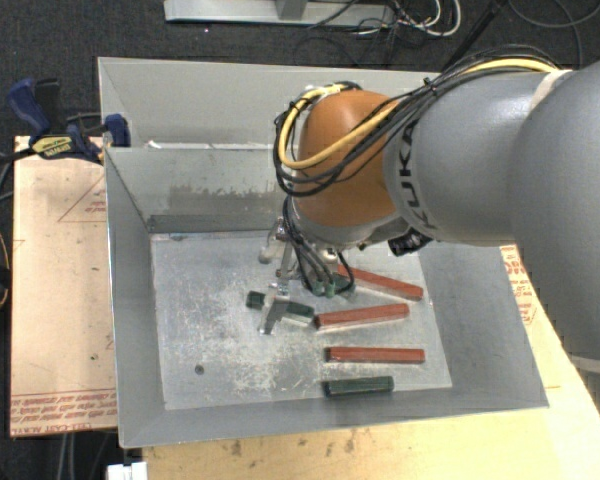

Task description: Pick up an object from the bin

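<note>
The grey arm is reaching into the grey metal bin from the right. Its orange wrist cover, looped with yellow and black cables, is hanging over the back half of the bin's floor.

The landmark here is the middle red-brown bar, which is lying flat and nearly level across the floor. The hand is sitting low, just off that bar's left end, close to the scratched metal. A small dark green block is lying between the hand and the bar's left end, right against the hand. Whether the hand is touching it, or pinching it, is not clear. Whether the hand is spread or pressed together cannot be told either, since the wrist is covering much of it.

A second small dark piece is showing on the far side of the hand from the bar. Another red-brown bar is lying just behind the middle bar, slanting, with its left end running under the wrist. A third red-brown bar is lying in front of the middle bar and roughly parallel to it. A long dark green bar is lying further forward again, near the floor's front edge.
</note>
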Motion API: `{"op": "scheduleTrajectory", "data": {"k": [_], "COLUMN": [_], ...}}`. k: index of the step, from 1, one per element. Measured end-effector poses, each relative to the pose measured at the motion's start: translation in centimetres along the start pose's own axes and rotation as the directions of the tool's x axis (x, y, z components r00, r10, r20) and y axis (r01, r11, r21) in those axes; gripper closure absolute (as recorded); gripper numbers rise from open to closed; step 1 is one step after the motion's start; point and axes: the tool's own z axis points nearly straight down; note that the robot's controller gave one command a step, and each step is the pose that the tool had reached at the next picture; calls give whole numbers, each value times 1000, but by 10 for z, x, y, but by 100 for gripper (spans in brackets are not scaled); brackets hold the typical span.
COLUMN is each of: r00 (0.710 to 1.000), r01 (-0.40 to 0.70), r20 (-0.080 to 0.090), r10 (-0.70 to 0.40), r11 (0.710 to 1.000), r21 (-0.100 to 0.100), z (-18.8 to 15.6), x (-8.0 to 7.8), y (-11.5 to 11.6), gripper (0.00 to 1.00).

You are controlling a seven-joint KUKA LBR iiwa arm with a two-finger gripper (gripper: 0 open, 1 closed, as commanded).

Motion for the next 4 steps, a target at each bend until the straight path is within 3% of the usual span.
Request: {"op": "scheduleTrajectory", "data": {"k": [1, 2, 3, 4], "r00": [980, 988, 988, 988], "r01": [-201, -154, -155, -155], "r20": [2, 13, 13, 13], "r10": [201, 154, 155, 156], "r11": [980, 988, 988, 988], "r21": [2, -3, -2, -2], "z": [21, 87, 77, 77], "x": [-4, 2, 0, 0], "y": [-27, -39, -38, -38], "gripper": [0, 0, 100, 100]}}
